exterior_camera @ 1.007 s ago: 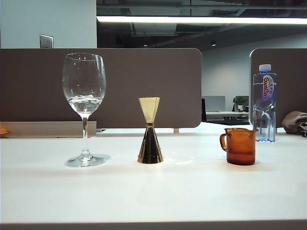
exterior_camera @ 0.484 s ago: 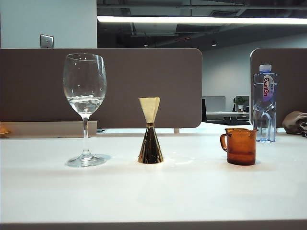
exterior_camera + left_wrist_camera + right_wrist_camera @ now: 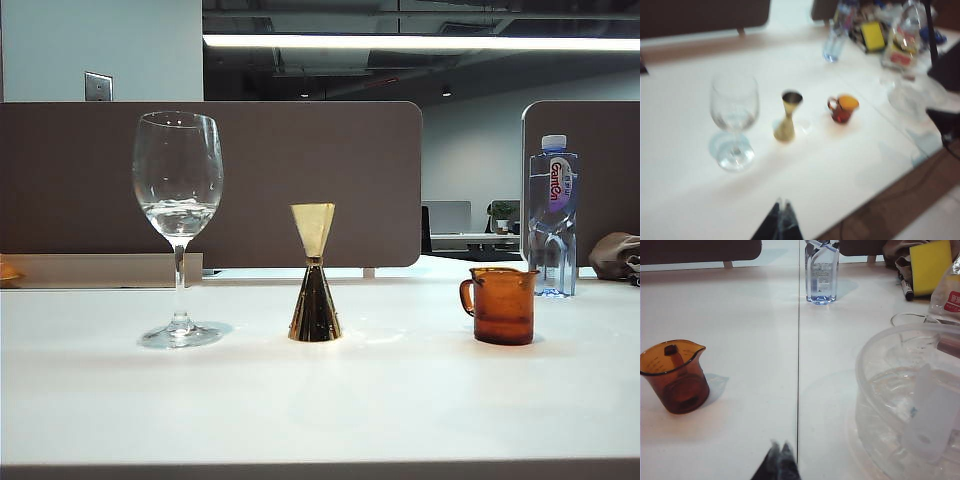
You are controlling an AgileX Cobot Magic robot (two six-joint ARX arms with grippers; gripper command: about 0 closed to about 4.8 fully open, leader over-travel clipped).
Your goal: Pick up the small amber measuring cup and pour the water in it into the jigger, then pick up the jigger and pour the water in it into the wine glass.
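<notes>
3 things stand in a row on the white counter point(image 3: 400, 400): the wine glass point(image 3: 177, 225), the jigger point(image 3: 314, 272) in the middle, and the amber cup point(image 3: 499, 304) on the jigger's other side, near a water bottle point(image 3: 551, 215). The left tool point(image 3: 780, 206) hangs above the counter's near edge, fingers together. The right tool point(image 3: 778, 449) sits beside the cup, fingers together, holding nothing. The tall glass and narrow jigger could tip if an arm brushes them. The exterior view matches the earlier frames: nothing has moved.

Brown partition point(image 3: 300, 180); ceiling strip light point(image 3: 420, 42).
</notes>
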